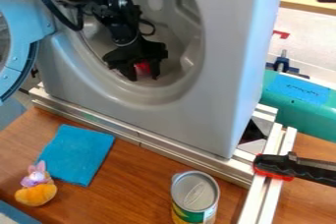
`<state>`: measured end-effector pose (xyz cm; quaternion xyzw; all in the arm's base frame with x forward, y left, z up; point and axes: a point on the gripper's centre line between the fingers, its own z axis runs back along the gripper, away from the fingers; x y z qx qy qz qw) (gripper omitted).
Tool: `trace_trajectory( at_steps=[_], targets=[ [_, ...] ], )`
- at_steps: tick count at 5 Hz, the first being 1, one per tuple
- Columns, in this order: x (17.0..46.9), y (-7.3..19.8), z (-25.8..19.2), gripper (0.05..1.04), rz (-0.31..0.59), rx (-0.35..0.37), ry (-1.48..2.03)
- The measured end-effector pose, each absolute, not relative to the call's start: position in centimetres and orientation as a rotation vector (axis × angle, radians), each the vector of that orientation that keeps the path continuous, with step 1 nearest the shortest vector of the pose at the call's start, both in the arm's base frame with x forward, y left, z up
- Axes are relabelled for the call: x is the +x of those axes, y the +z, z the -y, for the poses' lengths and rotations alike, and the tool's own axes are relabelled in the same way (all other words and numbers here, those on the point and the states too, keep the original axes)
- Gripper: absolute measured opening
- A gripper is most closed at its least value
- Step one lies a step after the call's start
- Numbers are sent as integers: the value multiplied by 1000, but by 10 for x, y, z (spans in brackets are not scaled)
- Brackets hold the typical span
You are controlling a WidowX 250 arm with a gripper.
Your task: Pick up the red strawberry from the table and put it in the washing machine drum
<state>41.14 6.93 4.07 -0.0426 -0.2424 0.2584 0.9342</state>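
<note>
Wooden table (pixel 131 188), brown: is spreading beneath the whole set-up.
Washing-machine housing (pixel 213 107), grey, with a round opening: is standing upright behind the front of the table.
Metal rails (pixel 151 141), silver: are running along the housing's foot and, at right, toward the lower edge of the view.
Door (pixel 44 15), light blue, round-rimmed: is hanging open at the left of the housing.
Robot arm (pixel 121 29), black: is coming down from the upper left into the opening.
Green case (pixel 295 111), with a strip of blue tape: is lying to the right of the housing.
Gripper (pixel 144 74), black: is pointing downward inside the opening, near its lower rim; whether it is grasping the red item or surrounding it loosely, one cannot tell.
Cloth (pixel 78 154), blue: is lying flat at the left, in front of the rails.
Clamp (pixel 302 169), black and red: is sitting across the rails at right.
Can (pixel 195 196), silver-topped: is standing at the front.
Plush toy (pixel 37 192), orange, with a rabbit-like head: is resting just beside the cloth.
Red item (pixel 142 67), partly hidden: is showing at the gripper, inside the opening.
</note>
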Motion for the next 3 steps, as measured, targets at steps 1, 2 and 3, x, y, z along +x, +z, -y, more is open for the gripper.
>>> trace_trajectory(
  at_steps=[1,2,3],
  targets=[
    [409,43,-71,961,473,-64,527],
    [400,44,-72,966,446,-48,540],
    [366,56,-85,991,376,82,556]
  ],
)
